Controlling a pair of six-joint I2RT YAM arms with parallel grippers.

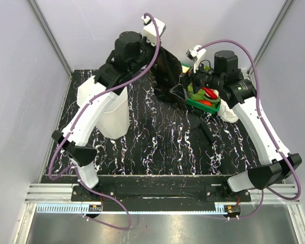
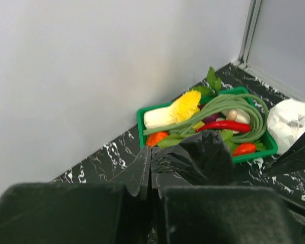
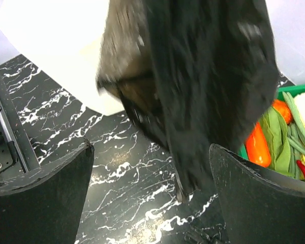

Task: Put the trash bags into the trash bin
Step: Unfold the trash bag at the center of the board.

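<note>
While trash bag (image 1: pixel 168 73) hangs lifted, left end effector (image 2: pixel 153 195): clamped on it.
Right end effector (image 3: pixel 151 168): wide, gripping nothing.
Next: swing over trash bin (image 1: pixel 118 119), release.

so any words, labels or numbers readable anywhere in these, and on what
None can be read in any view.
Small sticker low in the top view: too small to read.
Tick-marked strip beside it: no legible numbers.
Trash bag, trash bin, green tray: no print visible.
</note>
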